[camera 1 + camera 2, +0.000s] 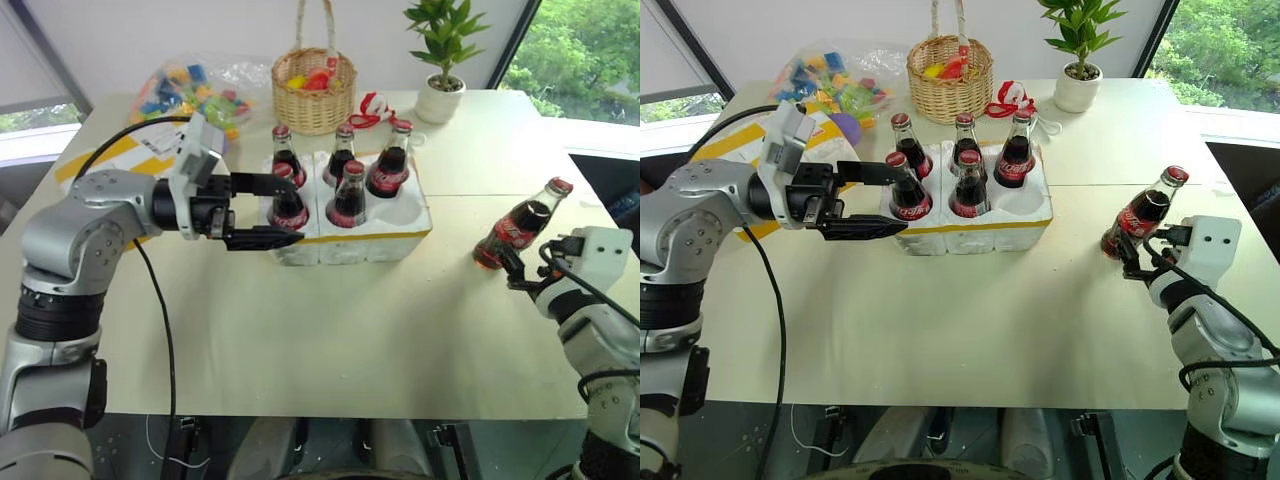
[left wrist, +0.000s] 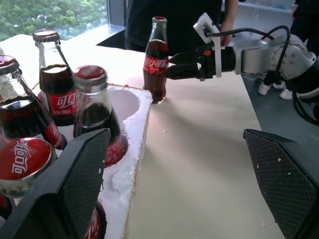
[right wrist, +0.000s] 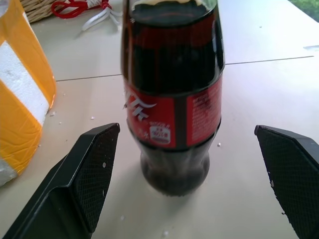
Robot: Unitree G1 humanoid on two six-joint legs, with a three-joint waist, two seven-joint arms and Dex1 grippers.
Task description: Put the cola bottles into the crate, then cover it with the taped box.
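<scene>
Right wrist view: my right gripper (image 3: 187, 181), fingers spread, brackets the last cola bottle (image 3: 172, 94), standing on the bench right of the crate (image 1: 400, 235). Glass, probably slippery; grasp at the label. Left gripper (image 1: 262, 212) spread beside crate.

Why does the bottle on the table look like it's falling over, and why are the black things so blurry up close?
In the left eye view the lone bottle only seems to lean: the wide lens bends things near the edge. In the left wrist view it stands straight. In the right wrist view the right gripper has soft-edged fingers because they sit too near the lens. Window light casts a soft shadow under the bottle.
</scene>
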